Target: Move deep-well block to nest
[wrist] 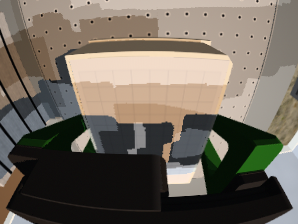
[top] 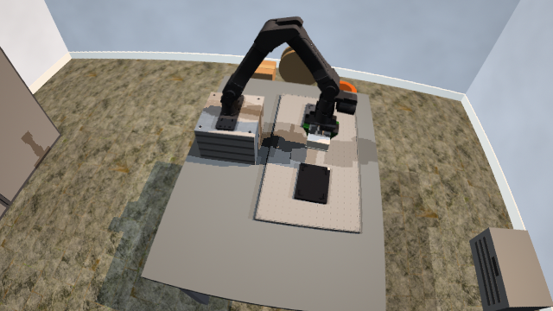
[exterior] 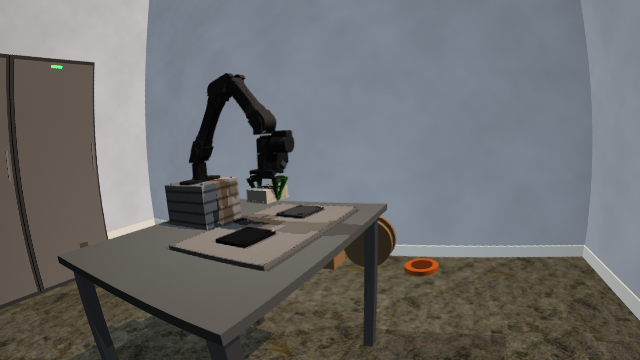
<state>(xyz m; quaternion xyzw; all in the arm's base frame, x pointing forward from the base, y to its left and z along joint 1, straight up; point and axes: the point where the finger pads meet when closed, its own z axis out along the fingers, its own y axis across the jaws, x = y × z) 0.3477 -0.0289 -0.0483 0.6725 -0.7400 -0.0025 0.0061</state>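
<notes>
My gripper is shut on the pale deep-well block and holds it in the air above the perforated plate, between the two nests. The block hangs upright and roughly level. Nest N1, a flat black rectangle, lies bare nearer the front of the plate. Nest N2 is mostly hidden under the wrist. In the side view the gripper carries the block well above N1 and N2. In the wrist view the green fingers clamp the block on both sides.
The arm's base stands on a grey stacked pedestal left of the perforated plate. A wooden spool and an orange ring lie on the floor beyond the table. A grey cabinet box stands at the lower right.
</notes>
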